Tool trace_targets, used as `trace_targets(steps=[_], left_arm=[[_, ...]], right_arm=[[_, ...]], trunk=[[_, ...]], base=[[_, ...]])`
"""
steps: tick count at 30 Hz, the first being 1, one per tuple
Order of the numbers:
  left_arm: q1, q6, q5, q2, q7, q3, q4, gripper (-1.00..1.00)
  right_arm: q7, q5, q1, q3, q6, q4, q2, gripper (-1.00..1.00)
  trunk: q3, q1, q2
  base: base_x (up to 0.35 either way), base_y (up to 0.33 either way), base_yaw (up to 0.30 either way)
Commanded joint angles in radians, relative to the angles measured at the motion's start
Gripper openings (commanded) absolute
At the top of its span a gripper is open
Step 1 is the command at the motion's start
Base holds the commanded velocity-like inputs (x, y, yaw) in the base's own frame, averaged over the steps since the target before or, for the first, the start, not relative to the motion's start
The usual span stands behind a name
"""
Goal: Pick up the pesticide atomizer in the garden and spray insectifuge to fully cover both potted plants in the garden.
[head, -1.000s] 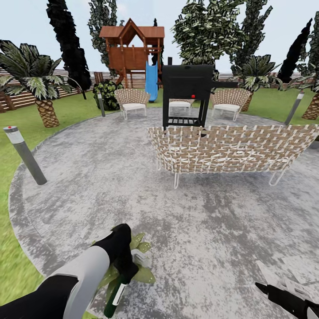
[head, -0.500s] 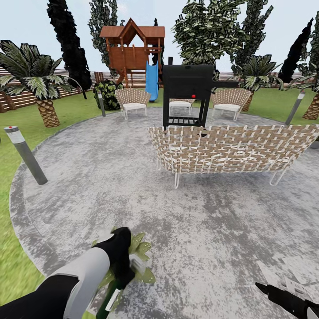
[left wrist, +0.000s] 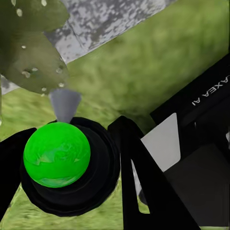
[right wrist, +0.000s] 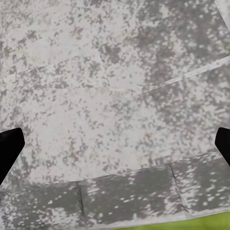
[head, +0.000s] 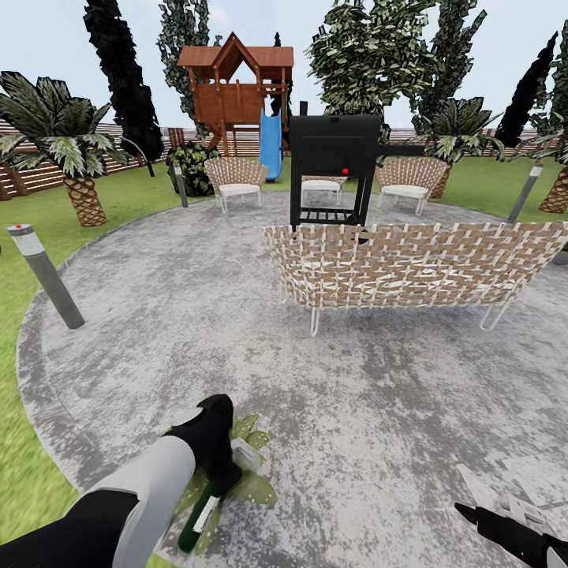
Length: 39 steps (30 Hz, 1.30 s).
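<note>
Atomizer (head: 199, 517) hangs from lowered left end effector (head: 214, 465).

The left arm (head: 150, 481) hides part of the plant (head: 251, 473); the right arm (head: 513, 536) is cut off at 5 o'clock.

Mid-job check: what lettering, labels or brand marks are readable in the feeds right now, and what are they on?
"AXEA AI": white letters on the robot's black arm housing in the left wrist view, cut off by the frame edge, so partly read.
White label on the dark green atomizer bottle held by the left claw: too small and blurred to read.
Grill: a red dot, no legible text.
</note>
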Motion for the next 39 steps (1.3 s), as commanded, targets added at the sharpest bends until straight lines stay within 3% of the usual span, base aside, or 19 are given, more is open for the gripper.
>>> trace_targets(steps=[1,8,25,33,37,39], left_arm=[[0.0,0.007,-0.006,0.0,-0.01,-0.003,-0.008,-1.0],[0.0,0.007,-0.006,0.0,-0.011,-0.004,-0.015,-1.0],[0.0,0.005,-0.005,0.003,-0.011,0.0,-0.007,-1.0],[0.015,-0.003,0.0,0.008,-0.001,0.001,0.057,-1.0],[0.049,-0.019,0.004,0.009,0.002,0.001,0.051,-1.0],[0.055,-0.069,0.008,0.009,0.002,0.006,0.038,-1.0]], right_arm=[[0.006,0.007,0.0,-0.009,0.007,-0.002,0.0,1.0],[0.006,0.007,0.0,-0.009,0.007,-0.002,0.0,1.0],[0.006,0.007,0.0,-0.009,0.007,-0.002,0.0,1.0],[0.007,0.007,0.0,-0.009,0.007,-0.002,0.0,1.0],[0.007,0.007,0.0,-0.009,0.007,-0.002,0.0,1.0],[0.007,0.007,0.0,-0.009,0.007,-0.002,0.0,1.0]], trunk=[[-0.001,0.0,0.0],[-0.001,0.0,0.0],[-0.001,0.0,0.0],[0.004,0.0,0.0],[0.008,0.0,0.0],[0.01,0.0,0.0]], base=[[0.0,0.0,0.0],[-0.062,-0.017,0.0],[-0.334,-0.003,0.0],[-0.342,0.0,-0.094],[-0.342,0.0,-0.181],[-0.343,0.0,-0.158]])
